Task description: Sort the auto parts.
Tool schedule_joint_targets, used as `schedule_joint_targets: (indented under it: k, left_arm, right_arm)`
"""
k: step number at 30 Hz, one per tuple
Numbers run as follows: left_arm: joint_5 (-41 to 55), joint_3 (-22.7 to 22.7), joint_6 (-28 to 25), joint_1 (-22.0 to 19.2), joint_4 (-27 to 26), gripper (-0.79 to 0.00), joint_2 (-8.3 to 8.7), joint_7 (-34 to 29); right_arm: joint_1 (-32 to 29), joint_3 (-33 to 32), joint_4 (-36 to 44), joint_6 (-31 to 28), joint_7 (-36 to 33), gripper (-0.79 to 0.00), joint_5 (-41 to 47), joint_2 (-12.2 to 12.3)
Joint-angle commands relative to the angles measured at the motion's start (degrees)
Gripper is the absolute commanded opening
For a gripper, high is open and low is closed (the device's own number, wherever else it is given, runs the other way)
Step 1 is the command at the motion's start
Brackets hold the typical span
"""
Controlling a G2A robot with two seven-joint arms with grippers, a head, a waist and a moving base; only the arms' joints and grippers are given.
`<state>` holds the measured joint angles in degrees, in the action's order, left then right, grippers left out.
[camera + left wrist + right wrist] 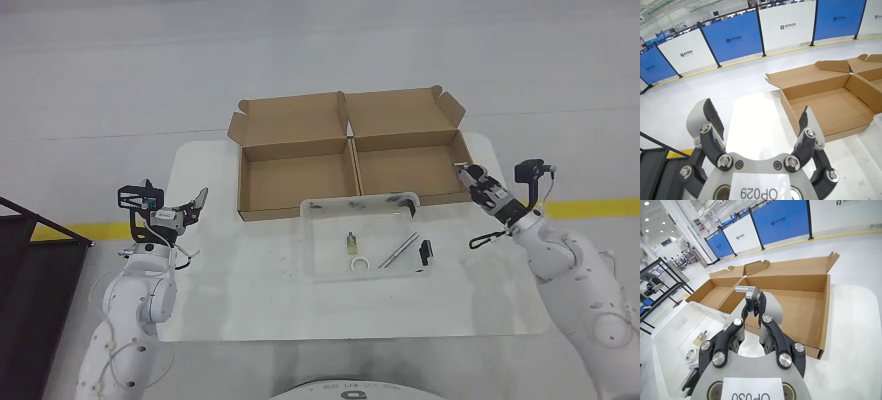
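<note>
The silver L-shaped metal bracket (750, 296) is clamped between the fingers of the right gripper (753, 308), above the edge of the right brown cardboard box (800, 313). Beside this gripper stands a clear plastic tray (360, 205) with small parts. The left gripper (757, 117), well apart from it, has its fingers spread wide and holds nothing, above the white table (745, 136).

Bright, even overhead indoor light; ceiling lamps (646, 219) show in the right wrist view. White bench (250, 300) reads near blown-out in the top view, so the clear bin (330, 262) at its centre has low contrast. Cardboard boxes (300, 175) at the bench's 12 o'clock edge hold only soft shade inside their walls. Small glints on the metal part (750, 294) in the right end effector (753, 302). Wrist views: strong wide-angle bowing; fence panels (734, 37) and bench edge curve.
</note>
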<state>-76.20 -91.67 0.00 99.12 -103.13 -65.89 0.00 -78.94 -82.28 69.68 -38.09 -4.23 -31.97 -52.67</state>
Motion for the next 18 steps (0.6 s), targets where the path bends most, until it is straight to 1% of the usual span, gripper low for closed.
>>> schedule_joint_targets:
  k: [1,3,6,9,14,15,16,17,18]
  left_arm:
    - [0.0,0.0,0.0,0.0,0.0,0.0,0.0,0.0]
    - [0.0,0.0,0.0,0.0,0.0,0.0,0.0,0.0]
    - [0.0,0.0,0.0,0.0,0.0,0.0,0.0,0.0]
    - [0.0,0.0,0.0,0.0,0.0,0.0,0.0,0.0]
    - [0.0,0.0,0.0,0.0,0.0,0.0,0.0,0.0]
    - [0.0,0.0,0.0,0.0,0.0,0.0,0.0,0.0]
    - [0.0,0.0,0.0,0.0,0.0,0.0,0.0,0.0]
    - [0.0,0.0,0.0,0.0,0.0,0.0,0.0,0.0]
    - [0.0,0.0,0.0,0.0,0.0,0.0,0.0,0.0]
  right_arm:
    - [2.6,1.11,-1.59,3.71,-4.77,-0.785,1.45,-0.3]
    - [4.8,2.11,-3.05,7.38,-9.12,-0.785,1.81,-0.53]
    - [7.62,4.08,-4.18,11.74,-13.6,-0.785,1.69,-1.04]
    - [9.12,5.48,-5.01,12.79,-14.12,-0.785,1.02,-1.48]
    - [9.84,6.41,-5.56,13.1,-13.72,-0.785,0.66,-1.92]
    - [9.83,6.49,-5.47,13.03,-13.73,-0.674,0.55,-1.97]
    - [9.8,6.48,-5.45,13.01,-13.68,-0.357,0.5,-2.0]
    - [9.71,6.46,-5.41,12.98,-13.69,0.0,0.59,-2.03]
    - [9.57,6.45,-5.27,12.61,-13.65,0.0,0.83,-2.07]
